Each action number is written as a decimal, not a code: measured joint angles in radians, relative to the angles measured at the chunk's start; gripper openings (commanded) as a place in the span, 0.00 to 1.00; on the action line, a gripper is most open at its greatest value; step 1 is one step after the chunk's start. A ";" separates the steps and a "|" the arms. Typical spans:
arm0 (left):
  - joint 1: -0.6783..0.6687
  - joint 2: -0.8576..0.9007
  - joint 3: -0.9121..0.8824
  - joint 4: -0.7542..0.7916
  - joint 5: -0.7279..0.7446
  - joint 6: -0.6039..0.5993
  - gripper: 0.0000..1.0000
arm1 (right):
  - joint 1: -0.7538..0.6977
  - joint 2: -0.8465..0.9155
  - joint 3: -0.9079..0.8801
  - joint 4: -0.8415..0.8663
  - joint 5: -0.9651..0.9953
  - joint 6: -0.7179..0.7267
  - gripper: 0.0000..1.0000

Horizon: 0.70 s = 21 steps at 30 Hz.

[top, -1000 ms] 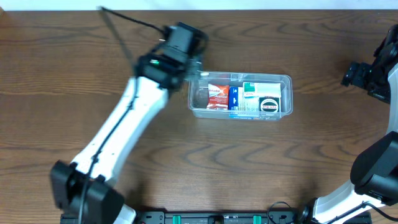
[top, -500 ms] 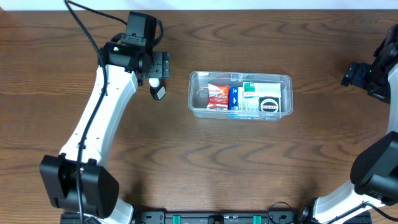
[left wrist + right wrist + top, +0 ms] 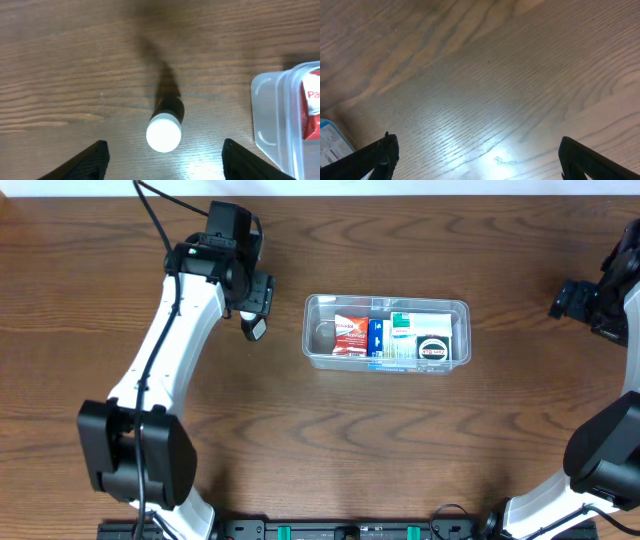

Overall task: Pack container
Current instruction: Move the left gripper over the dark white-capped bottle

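Observation:
The clear plastic container (image 3: 312, 330) sits mid-table and holds a red box (image 3: 350, 335), a blue box (image 3: 376, 337) and white-and-green boxes (image 3: 430, 335). Its left end shows in the left wrist view (image 3: 270, 115). A small dark bottle with a white cap (image 3: 255, 329) stands on the table left of the container; it shows in the left wrist view (image 3: 164, 131). My left gripper (image 3: 256, 295) is open above the bottle, fingers (image 3: 165, 167) wide to either side and apart from it. My right gripper (image 3: 572, 298) is open and empty at the far right (image 3: 477, 160).
The wooden table surrounds everything. A corner of a box shows at the left edge of the right wrist view (image 3: 332, 142).
My left arm swung left away from the container's left end a second ago, then shifted slightly right; the bottle now stands uncovered on the table. The right arm has not moved.

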 measured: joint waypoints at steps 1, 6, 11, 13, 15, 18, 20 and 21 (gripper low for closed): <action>0.000 0.009 0.000 0.000 0.001 0.001 0.72 | 0.000 0.000 0.000 0.000 0.000 0.000 0.99; 0.000 0.040 0.000 0.000 0.012 0.002 0.71 | 0.000 0.000 0.000 0.000 0.000 0.000 0.99; 0.000 0.059 0.000 0.000 0.012 0.005 0.71 | 0.000 0.000 0.000 0.000 0.000 0.000 0.99; 0.000 0.068 0.000 0.000 0.012 0.005 0.71 | 0.000 0.000 0.000 0.000 0.000 0.000 0.99; 0.000 0.074 0.000 0.000 0.012 0.005 0.71 | 0.000 0.000 0.000 0.000 0.000 0.000 0.99; 0.001 0.079 0.000 0.000 0.012 0.005 0.70 | 0.000 0.000 0.000 0.000 0.000 0.000 0.99; 0.003 0.079 0.000 0.000 0.012 0.006 0.68 | 0.000 0.000 0.000 0.000 0.000 0.000 0.99; 0.004 0.079 0.000 0.000 0.012 0.008 0.66 | 0.000 0.000 0.000 0.000 0.000 0.000 0.99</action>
